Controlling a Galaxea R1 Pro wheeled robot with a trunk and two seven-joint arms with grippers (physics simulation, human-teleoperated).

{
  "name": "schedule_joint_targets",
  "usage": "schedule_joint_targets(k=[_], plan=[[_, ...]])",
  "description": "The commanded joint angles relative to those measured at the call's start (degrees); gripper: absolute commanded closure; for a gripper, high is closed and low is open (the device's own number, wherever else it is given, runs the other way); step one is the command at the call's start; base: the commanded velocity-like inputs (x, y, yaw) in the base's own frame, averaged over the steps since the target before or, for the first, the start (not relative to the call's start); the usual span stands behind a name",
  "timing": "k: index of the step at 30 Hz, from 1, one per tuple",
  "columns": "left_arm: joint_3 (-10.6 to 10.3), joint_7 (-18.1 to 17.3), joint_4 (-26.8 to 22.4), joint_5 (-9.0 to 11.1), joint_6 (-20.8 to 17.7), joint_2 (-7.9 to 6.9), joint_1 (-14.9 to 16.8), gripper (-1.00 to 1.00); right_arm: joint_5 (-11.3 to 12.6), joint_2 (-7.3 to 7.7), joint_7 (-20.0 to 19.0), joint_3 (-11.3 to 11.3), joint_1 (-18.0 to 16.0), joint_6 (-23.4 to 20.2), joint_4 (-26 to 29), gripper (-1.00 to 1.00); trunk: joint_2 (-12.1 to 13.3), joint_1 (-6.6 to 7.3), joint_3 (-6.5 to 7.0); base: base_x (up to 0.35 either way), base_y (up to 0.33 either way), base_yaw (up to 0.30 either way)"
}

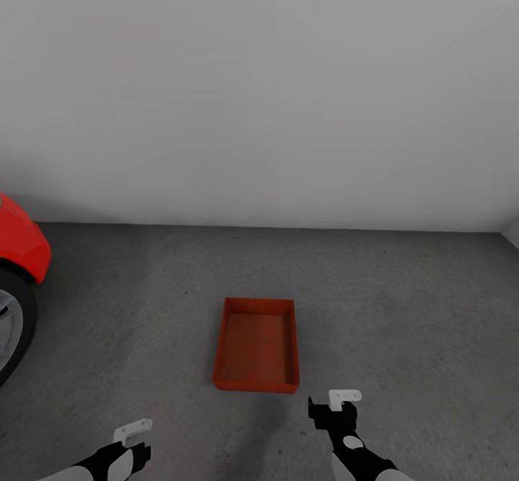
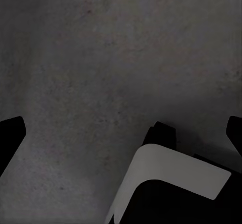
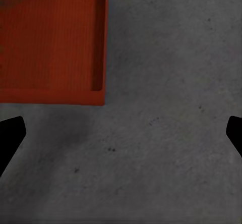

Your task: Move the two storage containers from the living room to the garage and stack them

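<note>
Both arms black with white segments; white angular bracket atop left end effector (image 1: 134, 443) and right end effector (image 1: 333, 407); fingertips black.

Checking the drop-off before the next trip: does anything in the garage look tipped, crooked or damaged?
Nothing stands out. One storage container sits flat and upright on the concrete floor, empty and apart from the red car. Both hands hang clear of it.
</note>
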State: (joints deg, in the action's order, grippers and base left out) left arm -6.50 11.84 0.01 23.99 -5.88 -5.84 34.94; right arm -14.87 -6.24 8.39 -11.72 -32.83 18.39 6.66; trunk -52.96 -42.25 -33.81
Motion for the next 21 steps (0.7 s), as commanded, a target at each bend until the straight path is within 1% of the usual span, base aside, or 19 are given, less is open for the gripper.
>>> schedule_joint_targets(k=[1, 9, 10, 12, 13, 16, 17, 19, 21], plan=[[-0.50, 0.13, 0.00, 0.40, -0.21, 0.02, 0.04, -1.00, -0.62, -0.04, 0.22, -0.42, -0.04, 0.16, -0.06, -1.00, -0.04, 0.00, -0.04, 0.000, 0.000, 0.000], [-0.53, 0.12, 0.00, 0.48, -0.24, 0.11, 0.04, -1.00, -0.91, -0.08, 0.17, -0.41, -0.04, 0.16, -0.65, -1.00, -0.04, 0.00, -0.04, 0.000, 0.000, 0.000], [-0.50, 0.12, 0.00, 0.46, -0.23, 0.12, 0.04, -1.00, -1.05, 0.60, 0.18, -0.26, 0.02, -0.08, -1.51, -1.00, -0.04, 0.00, -0.04, 0.000, 0.000, 0.000], [-0.52, 0.12, -0.01, 0.48, -0.25, 0.12, 0.04, -1.00, -1.53, 3.72, 0.02, 0.07, 0.09, -0.32, -3.93, -1.00, -0.04, 0.00, -0.04, 0.000, 0.000, 0.000], [-0.52, 0.12, -0.01, 0.47, -0.26, 0.12, 0.04, -1.00, -1.61, 4.95, -0.13, 0.15, 0.11, -0.37, -4.85, -1.00, -0.04, 0.00, -0.04, 0.000, 0.000, 0.000], [-0.53, 0.12, -0.01, 0.40, -0.27, 0.16, -0.16, -1.00, -1.41, 6.28, -0.29, 0.18, 0.12, -0.76, -5.94, -1.00, -0.04, 0.00, -0.04, 0.000, 0.000, 0.000], [-0.53, 0.12, -0.01, 0.39, -0.27, 0.18, -0.24, -1.00, -1.35, 6.48, -0.31, 0.19, 0.13, -0.87, -6.19, -1.00, -0.04, 0.00, -0.04, 0.000, 0.000, 0.000], [-0.53, 0.09, 0.00, 0.31, -0.27, 0.30, -0.96, -1.00, -1.24, 7.10, -0.35, 0.20, 0.25, -1.17, -7.36, -1.00, -0.04, 0.00, -0.04, 0.000, 0.000, 0.000], [-0.56, 0.06, 0.00, 0.11, -0.27, 0.39, -2.32, -1.00, -1.14, 7.57, -0.42, 0.18, 0.86, -1.88, -7.98, -1.00, -0.04, 0.00, -0.04, 0.000, 0.000, 0.000]])
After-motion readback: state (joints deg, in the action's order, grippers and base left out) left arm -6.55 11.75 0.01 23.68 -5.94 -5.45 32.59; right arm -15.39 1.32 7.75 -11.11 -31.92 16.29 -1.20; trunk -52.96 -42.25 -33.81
